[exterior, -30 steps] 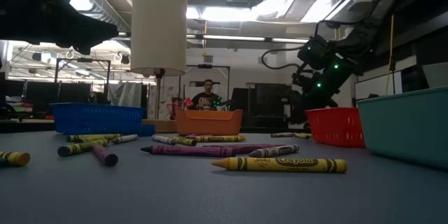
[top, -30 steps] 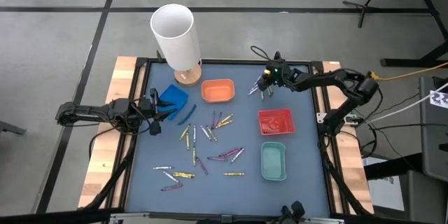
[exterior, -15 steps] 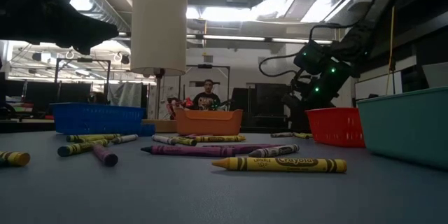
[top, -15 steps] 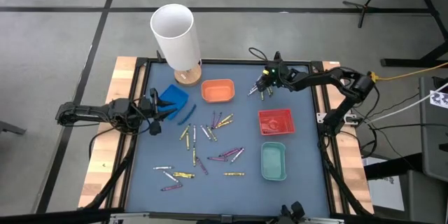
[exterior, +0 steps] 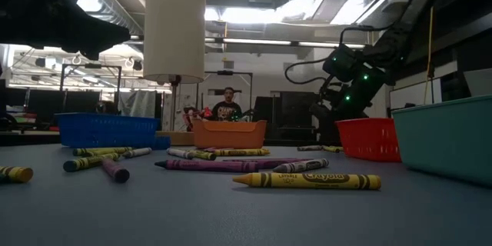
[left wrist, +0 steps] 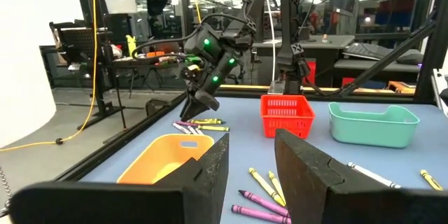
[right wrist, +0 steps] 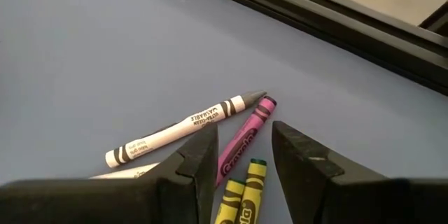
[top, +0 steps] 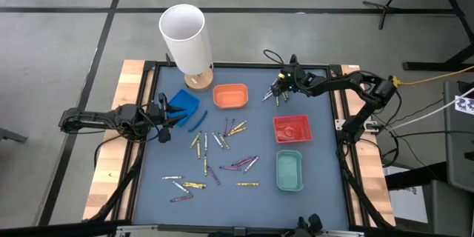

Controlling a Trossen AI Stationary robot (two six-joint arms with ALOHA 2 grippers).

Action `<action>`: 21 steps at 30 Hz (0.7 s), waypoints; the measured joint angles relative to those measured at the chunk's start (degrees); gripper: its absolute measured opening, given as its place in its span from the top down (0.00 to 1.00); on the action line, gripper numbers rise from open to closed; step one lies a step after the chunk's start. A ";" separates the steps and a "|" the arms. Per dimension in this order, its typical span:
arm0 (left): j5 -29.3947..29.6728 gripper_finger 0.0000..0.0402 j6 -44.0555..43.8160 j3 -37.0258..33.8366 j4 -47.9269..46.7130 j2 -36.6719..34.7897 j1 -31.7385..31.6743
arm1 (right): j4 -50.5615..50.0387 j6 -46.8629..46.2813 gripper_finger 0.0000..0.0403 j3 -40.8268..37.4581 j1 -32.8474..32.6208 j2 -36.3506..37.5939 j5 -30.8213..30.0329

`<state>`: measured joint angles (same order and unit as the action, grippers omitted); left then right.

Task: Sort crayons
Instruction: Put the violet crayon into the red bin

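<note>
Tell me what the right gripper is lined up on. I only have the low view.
Observer: In the right wrist view, the right gripper is open and a magenta crayon runs between its fingers.
Operator: Anything crowding that crayon?
Observer: A white crayon lies beside it, their tips close together. Two yellow crayons lie next to its other end.
Operator: Left arm?
Observer: From above, the left gripper sits by the blue tray at the table's left edge, fingers apart.
</note>
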<state>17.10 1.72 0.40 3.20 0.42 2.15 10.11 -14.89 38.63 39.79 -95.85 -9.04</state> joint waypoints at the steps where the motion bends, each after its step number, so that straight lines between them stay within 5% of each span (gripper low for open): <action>1: 0.00 0.75 0.00 0.00 0.00 -0.01 0.01 | -0.02 -0.16 0.67 0.00 0.00 0.00 0.00; 13: 0.02 0.75 0.00 0.00 0.00 0.00 0.00 | -0.46 -0.32 0.67 0.06 -0.01 0.00 0.88; 21: 0.02 0.75 0.00 0.00 0.00 0.00 0.01 | -10.80 0.12 0.67 5.42 0.00 0.02 0.96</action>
<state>17.12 1.72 0.41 3.20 0.43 2.17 -0.69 -14.77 44.05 39.79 -95.83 -8.08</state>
